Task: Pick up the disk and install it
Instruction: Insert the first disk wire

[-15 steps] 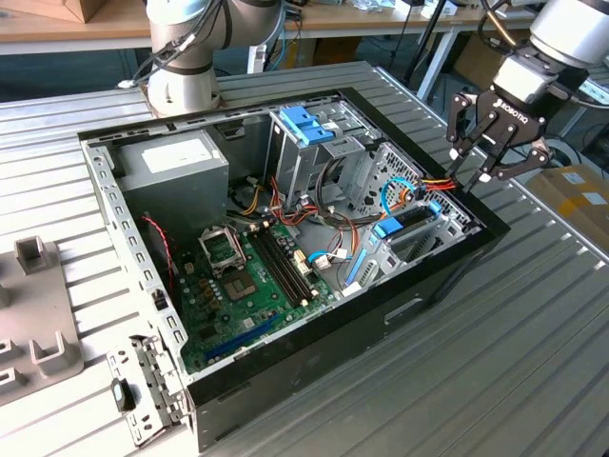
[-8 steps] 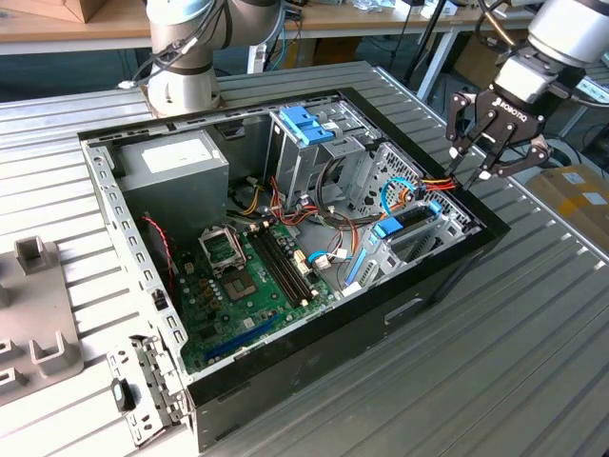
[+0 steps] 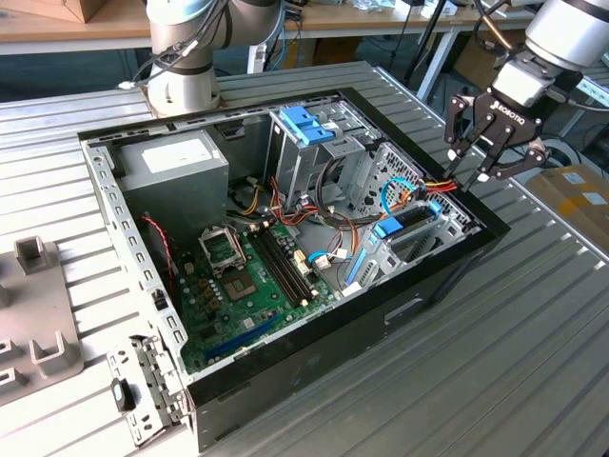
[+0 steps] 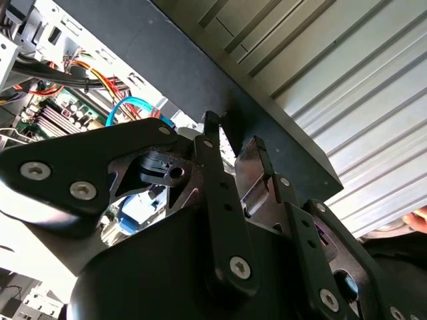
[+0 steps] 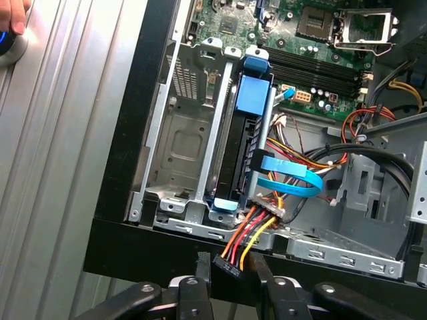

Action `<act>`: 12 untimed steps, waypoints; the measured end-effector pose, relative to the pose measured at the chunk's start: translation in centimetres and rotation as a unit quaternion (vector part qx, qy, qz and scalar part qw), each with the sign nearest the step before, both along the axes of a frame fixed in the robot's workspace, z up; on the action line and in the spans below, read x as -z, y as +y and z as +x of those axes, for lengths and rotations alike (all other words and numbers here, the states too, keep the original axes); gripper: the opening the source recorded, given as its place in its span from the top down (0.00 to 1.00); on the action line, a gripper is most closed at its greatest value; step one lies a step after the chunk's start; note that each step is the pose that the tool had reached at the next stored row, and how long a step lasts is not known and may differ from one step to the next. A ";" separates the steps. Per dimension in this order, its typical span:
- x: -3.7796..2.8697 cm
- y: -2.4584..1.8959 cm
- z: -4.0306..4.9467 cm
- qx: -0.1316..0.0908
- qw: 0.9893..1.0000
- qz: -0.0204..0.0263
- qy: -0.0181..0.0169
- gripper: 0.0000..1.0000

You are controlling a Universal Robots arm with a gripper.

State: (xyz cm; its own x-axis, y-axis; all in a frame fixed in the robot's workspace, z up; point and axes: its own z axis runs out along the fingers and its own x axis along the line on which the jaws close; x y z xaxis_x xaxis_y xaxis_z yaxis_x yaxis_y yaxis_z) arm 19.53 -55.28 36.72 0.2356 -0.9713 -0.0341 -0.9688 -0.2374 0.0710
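Note:
The disk (image 5: 235, 160) stands on edge in a slot of the metal drive bay (image 5: 180, 143) at the case's corner, with its blue carrier frame (image 5: 255, 97) around it. In the exterior view the disk (image 3: 390, 228) shows as a blue-edged block near the case's right wall. My gripper (image 3: 479, 174) hangs just above and outside that corner, over the black case rim (image 5: 133, 247). Its fingers (image 5: 200, 265) stand a little apart with the black connector of the power cables between them, and the gripper (image 4: 233, 143) is apart from the disk.
Red, orange and yellow power cables (image 5: 250, 230) and a blue flat cable (image 5: 290, 177) lie beside the disk. A motherboard (image 3: 247, 276), a grey power-supply box (image 3: 176, 162) and a tall cage with a blue handle (image 3: 306, 124) fill the case. A person's hand (image 5: 13, 17) rests on the ribbed table.

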 end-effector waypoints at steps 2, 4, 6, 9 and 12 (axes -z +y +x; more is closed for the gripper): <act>0.02 0.00 0.00 0.000 1.000 0.000 0.000 0.63; 0.02 0.00 0.00 0.000 1.000 0.000 0.000 0.63; 0.02 0.00 0.00 0.000 1.000 0.000 0.000 0.63; 0.02 0.00 0.00 0.000 1.000 0.000 0.000 0.63; 0.02 0.00 0.00 0.000 1.000 0.000 0.000 0.64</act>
